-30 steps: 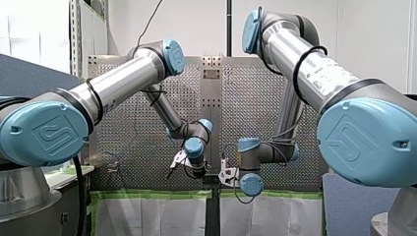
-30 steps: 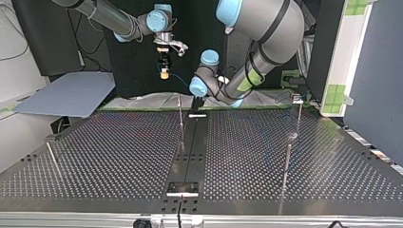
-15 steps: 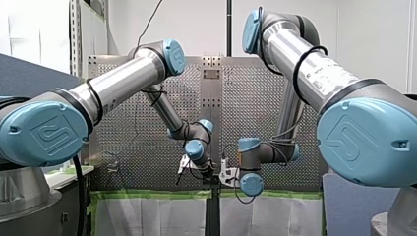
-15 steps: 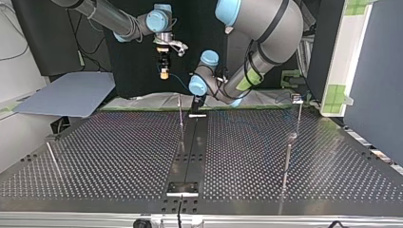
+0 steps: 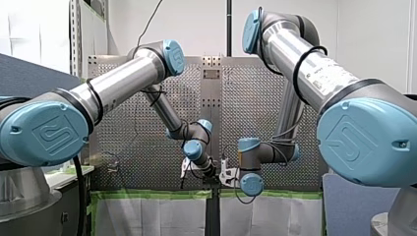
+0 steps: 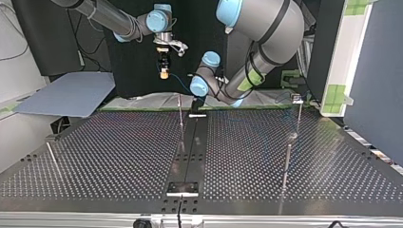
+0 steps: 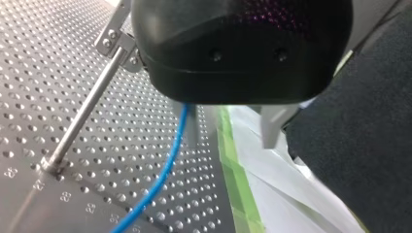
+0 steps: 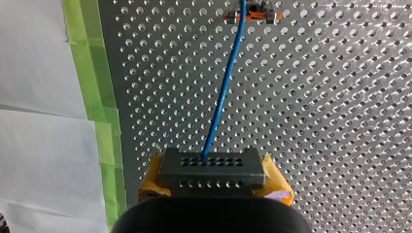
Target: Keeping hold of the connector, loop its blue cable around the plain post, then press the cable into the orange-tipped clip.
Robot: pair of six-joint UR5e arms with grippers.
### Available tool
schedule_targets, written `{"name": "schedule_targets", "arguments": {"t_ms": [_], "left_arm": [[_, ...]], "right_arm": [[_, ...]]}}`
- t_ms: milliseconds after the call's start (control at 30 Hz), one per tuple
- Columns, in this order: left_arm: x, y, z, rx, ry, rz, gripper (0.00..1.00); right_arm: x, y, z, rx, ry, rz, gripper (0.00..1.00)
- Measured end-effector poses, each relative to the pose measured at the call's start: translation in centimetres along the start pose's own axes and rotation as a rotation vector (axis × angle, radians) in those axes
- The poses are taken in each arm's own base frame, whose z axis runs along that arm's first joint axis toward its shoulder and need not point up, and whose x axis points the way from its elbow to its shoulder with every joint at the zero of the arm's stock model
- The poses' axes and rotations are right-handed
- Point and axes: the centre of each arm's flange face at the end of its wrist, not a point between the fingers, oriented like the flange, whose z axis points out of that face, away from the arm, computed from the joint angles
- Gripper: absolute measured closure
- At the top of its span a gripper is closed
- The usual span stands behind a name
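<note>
Looping step, I judge. Right pincer (image 8: 214,178) clenched on the connector (image 8: 212,168), yellow pads either side, above the worktop (image 8: 316,97). Its blue cable (image 8: 224,87) runs straight toward the orange-tipped clip (image 8: 252,16), not wrapped on the post (image 7: 85,109). Left pincer (image 7: 231,128) released, cable just beside one finger. Next: carry cable round post without slack

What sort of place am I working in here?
Probably a robotics lab test cell: a perforated table with upright metal posts, green tape along its edge, and partition panels around it.
</note>
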Motion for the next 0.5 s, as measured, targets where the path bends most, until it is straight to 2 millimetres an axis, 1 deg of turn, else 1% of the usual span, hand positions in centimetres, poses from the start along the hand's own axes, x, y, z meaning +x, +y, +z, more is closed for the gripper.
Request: {"name": "schedule_targets", "arguments": {"t_ms": [33,200,267,367,500], "left_arm": [[0.0,-0.1,0.0,0.003,-0.002,-0.004,1.0],[0.2,-0.2,0.2,0.03,-0.017,-0.04,1.0],[0.4,0.1,0.1,0.036,-0.013,-0.057,1.0],[0.5,0.8,-0.2,0.021,-0.012,-0.066,1.0],[-0.2,1.5,-1.3,-0.002,-0.044,-0.071,1.0]], "right_arm": [[0.0,0.0,0.0,0.0,0.0,0.0,1.0],[0.0,0.0,0.0,-0.001,0.0,0.0,1.0],[0.0,0.1,0.0,-0.005,-0.002,-0.001,1.0],[-0.1,0.3,0.0,-0.014,-0.008,-0.003,1.0],[-0.1,0.7,0.2,-0.024,-0.011,-0.003,1.0]]}}
